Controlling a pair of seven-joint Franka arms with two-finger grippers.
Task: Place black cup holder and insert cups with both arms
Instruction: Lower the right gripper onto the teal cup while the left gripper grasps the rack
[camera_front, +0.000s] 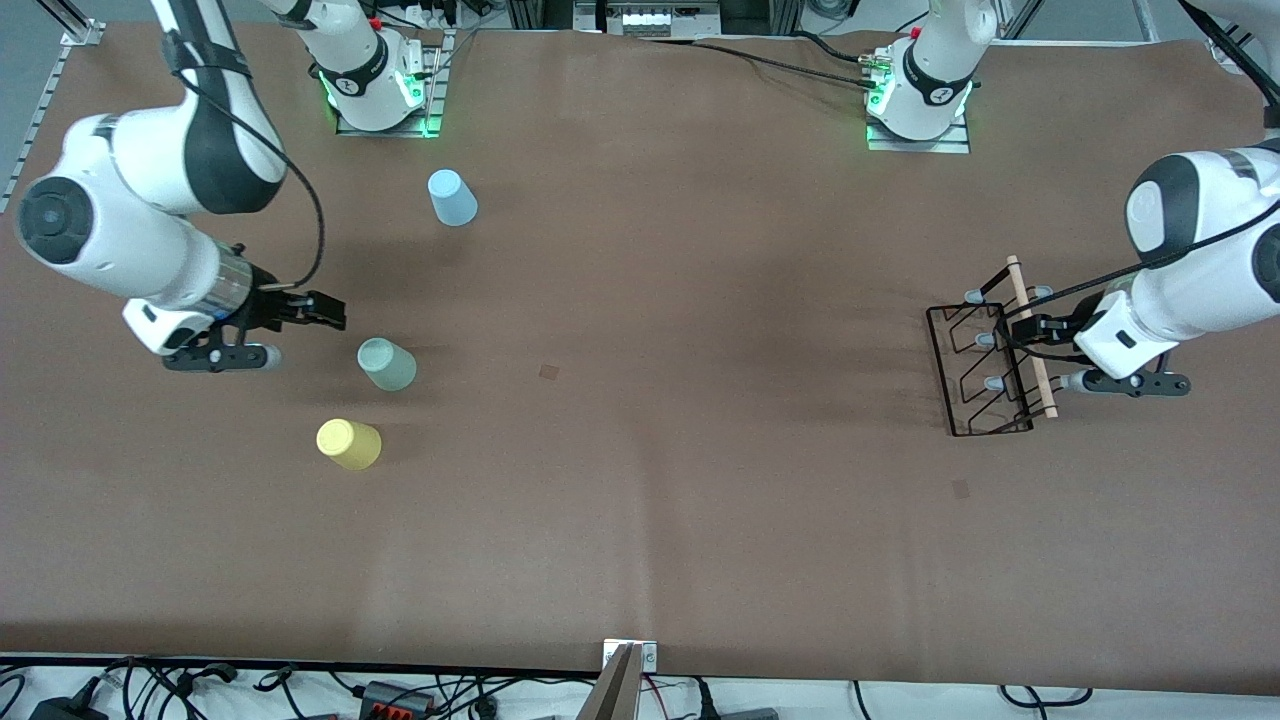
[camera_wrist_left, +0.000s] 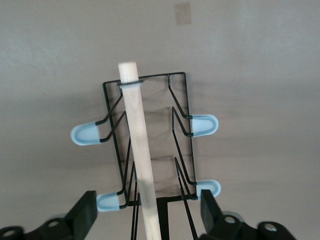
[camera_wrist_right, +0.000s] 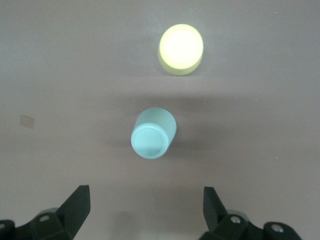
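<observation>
Both arms hover high, jaws apart, over black cup holder (camera_front: 985, 365) and mint cup (camera_front: 387, 364).

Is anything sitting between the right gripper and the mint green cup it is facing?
Nothing visible does. The right gripper is open over bare table beside the mint green cup, which stands upside down. The yellow cup stands apart from it, nearer the front camera, outside the gap.

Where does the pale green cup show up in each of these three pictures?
Front view: green cup stands upside down on the table, toward the right arm's end.
Right wrist view: it sits mid-picture, ahead of the open right pincer.
Left wrist view: not in it.
Shared landmark: the yellow cup beside it.
</observation>
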